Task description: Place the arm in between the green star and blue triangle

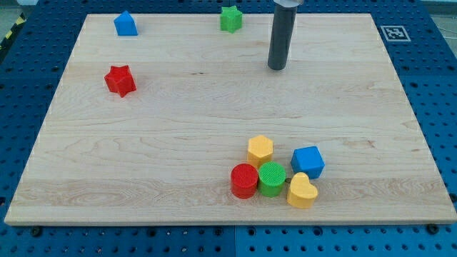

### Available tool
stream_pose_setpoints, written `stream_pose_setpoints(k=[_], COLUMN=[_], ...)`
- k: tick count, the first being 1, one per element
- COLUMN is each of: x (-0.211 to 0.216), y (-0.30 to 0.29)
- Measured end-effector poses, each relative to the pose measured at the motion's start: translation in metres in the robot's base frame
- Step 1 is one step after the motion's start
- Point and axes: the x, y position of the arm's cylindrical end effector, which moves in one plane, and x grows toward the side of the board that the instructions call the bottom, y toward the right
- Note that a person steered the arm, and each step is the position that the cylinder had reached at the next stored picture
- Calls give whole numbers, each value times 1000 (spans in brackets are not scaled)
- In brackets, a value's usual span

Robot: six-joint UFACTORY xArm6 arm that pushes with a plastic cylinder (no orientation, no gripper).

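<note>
The green star (230,18) lies at the view's top, near the board's far edge. The blue triangle-like block (126,23) lies at the view's top left. My tip (277,67) rests on the board to the right of and a little below the green star, well to the right of the blue triangle. The rod rises dark and straight to the view's top edge.
A red star (120,80) lies at the left. A cluster sits at the bottom right: yellow hexagon (260,149), blue cube (308,161), red cylinder (244,180), green cylinder (271,178), yellow heart (301,190). The wooden board (143,143) sits on a blue perforated table.
</note>
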Motion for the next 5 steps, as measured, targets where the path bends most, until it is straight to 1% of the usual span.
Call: stream_pose_setpoints(k=[1, 2, 4, 5], x=[6, 8, 8, 6], y=[-28, -74, -80, -121])
